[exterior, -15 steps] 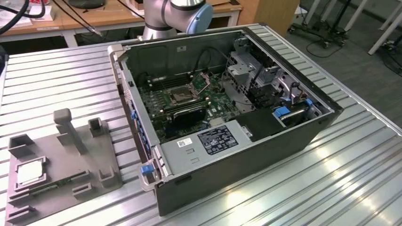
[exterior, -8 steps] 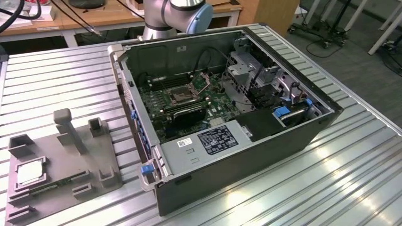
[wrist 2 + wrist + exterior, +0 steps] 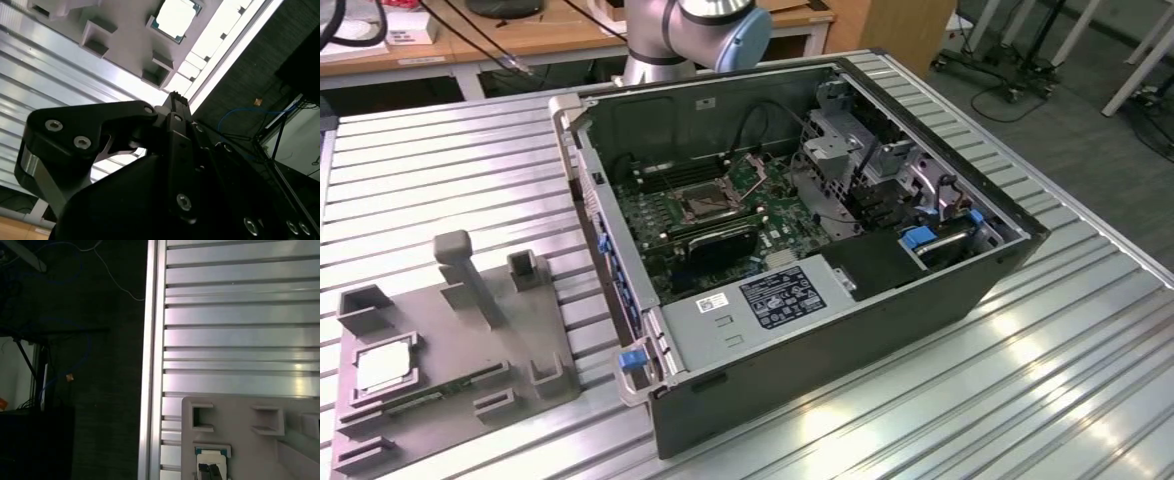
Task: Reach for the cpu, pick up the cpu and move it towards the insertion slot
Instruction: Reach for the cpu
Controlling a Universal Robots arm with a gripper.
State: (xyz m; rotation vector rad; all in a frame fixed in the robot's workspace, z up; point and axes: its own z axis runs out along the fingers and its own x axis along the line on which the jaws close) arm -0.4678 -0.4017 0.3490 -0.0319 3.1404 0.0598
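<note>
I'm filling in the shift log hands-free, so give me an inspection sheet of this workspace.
Surface: ribbed metal table.
Job's things: cpu lies in grey fixture; insertion slot sits in open computer case.
Clutter: green circuit strip in the fixture.
Grippers: gripper over the fixture, apart from the cpu.
Cables: black cables inside the case; blue cable on the floor.
Surroundings: wooden desk behind the table.

arm | grey, blue-capped (upright) | tool | black, bolted links, aloft
</note>
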